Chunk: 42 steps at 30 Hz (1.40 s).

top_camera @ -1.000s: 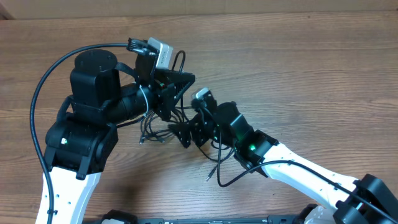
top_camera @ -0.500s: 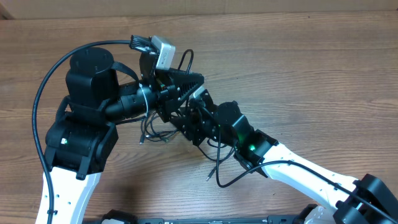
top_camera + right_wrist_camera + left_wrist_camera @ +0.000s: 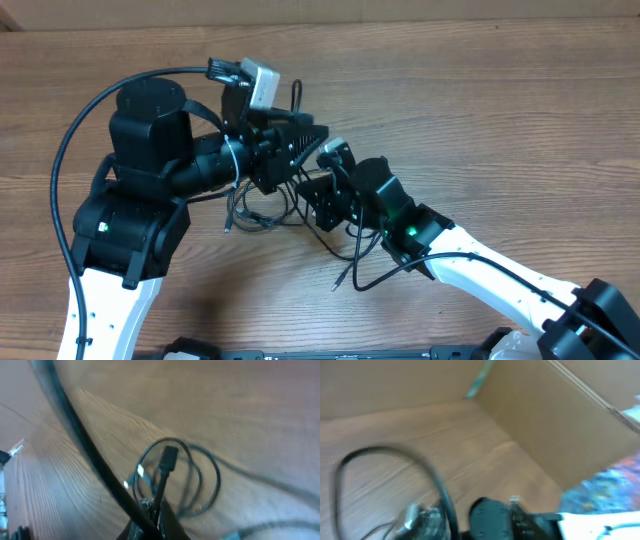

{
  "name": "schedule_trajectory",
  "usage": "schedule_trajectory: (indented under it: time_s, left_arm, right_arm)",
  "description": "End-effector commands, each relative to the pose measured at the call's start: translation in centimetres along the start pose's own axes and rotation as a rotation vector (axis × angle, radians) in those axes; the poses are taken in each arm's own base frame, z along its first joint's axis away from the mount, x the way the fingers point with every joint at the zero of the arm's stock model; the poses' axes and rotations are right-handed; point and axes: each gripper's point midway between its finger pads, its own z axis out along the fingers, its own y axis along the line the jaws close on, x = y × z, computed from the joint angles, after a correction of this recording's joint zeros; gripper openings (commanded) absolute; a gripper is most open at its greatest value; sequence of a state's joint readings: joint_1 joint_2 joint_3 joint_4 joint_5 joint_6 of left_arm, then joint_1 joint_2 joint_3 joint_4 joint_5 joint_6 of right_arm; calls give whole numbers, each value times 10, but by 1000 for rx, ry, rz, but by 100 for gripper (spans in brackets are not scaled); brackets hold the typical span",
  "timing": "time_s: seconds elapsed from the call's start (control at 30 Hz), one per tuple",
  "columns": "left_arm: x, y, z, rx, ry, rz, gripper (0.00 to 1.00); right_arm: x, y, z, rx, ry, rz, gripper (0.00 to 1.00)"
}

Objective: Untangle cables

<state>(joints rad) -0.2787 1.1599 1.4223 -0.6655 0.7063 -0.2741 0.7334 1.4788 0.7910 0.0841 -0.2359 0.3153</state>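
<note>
The cables (image 3: 255,212) lie as a loose tangle of thin black cords on the wooden table, between the two arms. One end trails toward the front (image 3: 345,272). My right gripper (image 3: 312,192) sits at the right edge of the tangle. In the right wrist view the right gripper (image 3: 159,505) is shut on one thin cord, whose plug (image 3: 169,456) sticks up above the jaws, with loops (image 3: 202,482) lying behind it. My left gripper (image 3: 312,135) hovers high above and behind the right one. The left wrist view is too blurred to show its jaws.
A thick black arm wire (image 3: 75,130) arcs round the left arm's base. Another thick wire (image 3: 85,445) crosses the right wrist view in front of the jaws. A cardboard wall (image 3: 560,425) stands beyond the table's far edge.
My right gripper has closed from wide open onto a cord and shifted slightly right. The left gripper has begun to open and has hardly moved, still high above it.
</note>
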Motion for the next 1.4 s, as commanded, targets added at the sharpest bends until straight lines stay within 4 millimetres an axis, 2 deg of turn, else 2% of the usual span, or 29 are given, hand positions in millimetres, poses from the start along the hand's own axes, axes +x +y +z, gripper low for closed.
schedule_trajectory:
  time_s: [0.0,0.03,0.07,0.1,0.17,0.3,0.43,0.63,0.73,0.97,1.1,1.37]
  left_arm:
    - [-7,31,-8,-196,-36,-18,66]
    - [-3,35,-8,-216,-25,-29,83]
    - [1,38,-8,-230,-12,-40,94]
    - [4,39,-8,-233,-1,-47,100]
    - [8,41,-6,-238,17,-61,100]
    - [20,50,-1,-252,69,-97,100]
    - [38,61,6,-273,146,-152,100]
    - [62,79,20,-295,252,-227,99]
    - [69,86,27,-304,284,-250,100]
    - [77,97,36,-313,318,-274,99]
    - [77,97,36,-313,318,-273,99]
    - [77,98,36,-317,318,-272,99]
  right_arm:
    - [-6,4,-15,2,-9,34,4]
    - [-7,6,-20,4,-6,35,4]
    - [-9,8,-26,4,-10,33,4]
    - [-12,10,-31,6,-22,31,4]
    - [-21,10,-41,23,-56,34,4]
    - [-45,-8,-68,145,-169,106,4]
    - [-58,-24,-90,230,-239,135,4]
    - [-78,-62,-128,315,-353,333,4]
    - [-87,-77,-144,313,-390,376,4]
    - [-94,-79,-164,116,-356,434,4]
    - [-97,-77,-180,-18,-344,538,4]
    - [-110,-67,-219,-179,-374,459,4]
